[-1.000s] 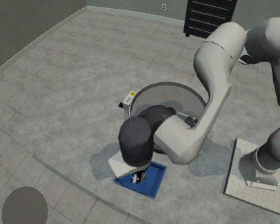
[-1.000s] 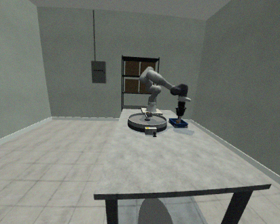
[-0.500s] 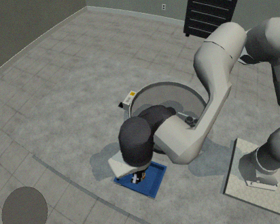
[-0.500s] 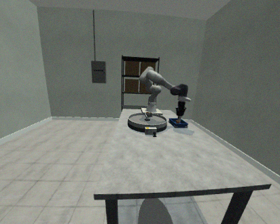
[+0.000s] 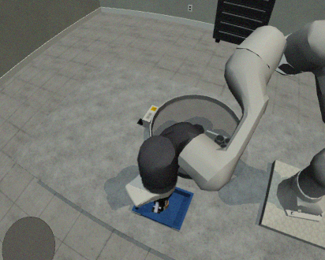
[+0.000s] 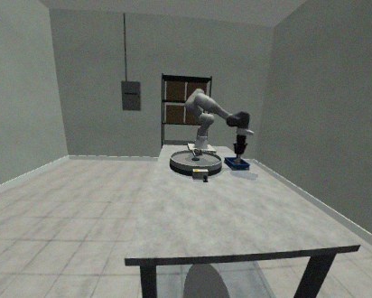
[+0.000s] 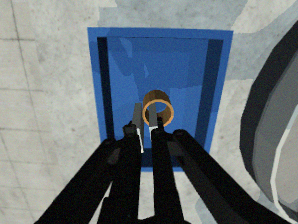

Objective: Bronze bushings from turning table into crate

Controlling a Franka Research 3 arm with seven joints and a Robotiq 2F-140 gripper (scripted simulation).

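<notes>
Gripper (image 7: 148,126) pinching a shiny bronze bushing (image 7: 158,108), a short open tube, over the blue crate (image 7: 220,85). Turntable (image 5: 178,105) mostly hidden under the arm.

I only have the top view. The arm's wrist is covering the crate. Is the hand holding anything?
Observer: Yes. In the wrist view the hand is shut on a bronze bushing, pinching its wall.
Operator: Is it over the crate or off to the side?
Observer: Over it. The bushing sits within the blue crate walls in the wrist view, roughly central.
Operator: Anything already in the crate?
Observer: No other bushing shows on the crate floor; the part under the fingers is hidden.
Operator: How high is the hand?
Observer: In the exterior view it hangs just above the crate, beside the turning table.
</notes>
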